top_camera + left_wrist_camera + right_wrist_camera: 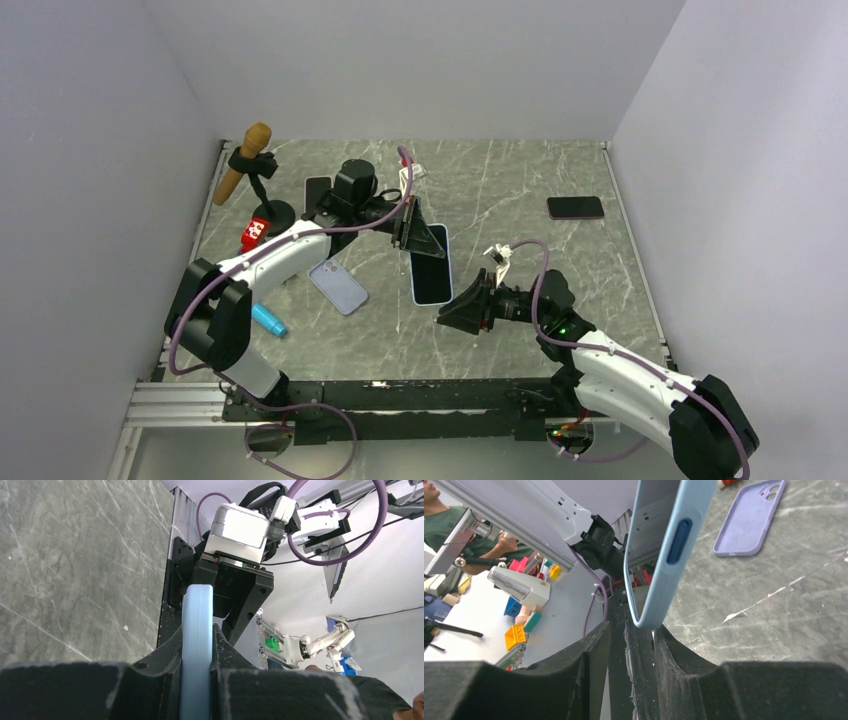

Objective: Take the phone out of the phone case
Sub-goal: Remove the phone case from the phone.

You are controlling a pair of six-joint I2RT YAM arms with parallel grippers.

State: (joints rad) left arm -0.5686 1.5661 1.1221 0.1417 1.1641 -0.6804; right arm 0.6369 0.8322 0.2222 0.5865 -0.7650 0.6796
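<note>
We judge the phone [432,272] not yet out: it sits in its light blue phone case [663,582] above the tabletop's [570,285] middle, its far end clamped in the left tool [418,240]. The right tool [453,308] flanks the near corner; it does not grip yet. Room lies rightward; a lilac case [338,286] lies leftward.
</note>
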